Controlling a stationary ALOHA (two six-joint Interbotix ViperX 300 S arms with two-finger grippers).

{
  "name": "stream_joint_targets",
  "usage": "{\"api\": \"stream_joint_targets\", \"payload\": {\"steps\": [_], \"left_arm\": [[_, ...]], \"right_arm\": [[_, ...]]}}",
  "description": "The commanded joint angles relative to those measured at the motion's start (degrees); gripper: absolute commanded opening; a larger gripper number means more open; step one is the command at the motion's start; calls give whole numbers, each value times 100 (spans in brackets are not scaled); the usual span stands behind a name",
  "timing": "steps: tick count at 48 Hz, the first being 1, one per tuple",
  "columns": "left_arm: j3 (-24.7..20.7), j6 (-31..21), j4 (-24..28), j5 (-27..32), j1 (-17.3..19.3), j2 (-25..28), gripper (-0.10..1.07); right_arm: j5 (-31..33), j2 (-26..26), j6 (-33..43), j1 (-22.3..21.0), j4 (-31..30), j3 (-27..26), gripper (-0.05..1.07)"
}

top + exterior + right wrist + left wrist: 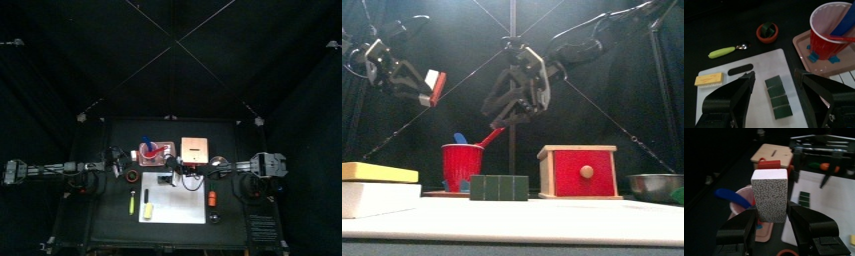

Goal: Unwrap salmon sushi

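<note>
The salmon sushi (769,193) is a white, crackle-patterned block with a red layer on one side. My left gripper (774,215) is shut on it, a finger pressed on each side. In the front view it hangs high at the left (433,88), well above the table, held by that same left gripper (416,85). My right gripper (774,77) stands open with nothing between its fingers. It hovers over the white cutting board (751,97), above a green segmented strip (777,97). In the front view the right gripper (520,100) hangs mid-air at the centre.
A red cup (464,165) holding a blue tool stands on a pink tray (817,59). A red-fronted wooden box (580,170), a metal bowl (656,185) and a yellow-topped white sushi block sit nearby. A small red bowl (767,31), a green-handled tool (724,51) and an orange-red stick (210,197) lie around the board.
</note>
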Motion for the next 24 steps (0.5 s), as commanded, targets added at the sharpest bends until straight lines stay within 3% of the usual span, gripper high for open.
{"api": "stream_joint_targets", "payload": {"steps": [1, 11, 24], "left_arm": [[-220, -9, 9, -343, -62, 53, 68], [-422, -9, 9, -721, -88, 325, 68], [-1002, 0, 53, -756, -431, 1239, 68]], "right_arm": [[-53, -633, 35, 53, 18, 334, 95], [-132, -1345, 53, 141, 88, 1002, 95], [-404, -1837, 26, 149, 299, 1538, 95]]}}
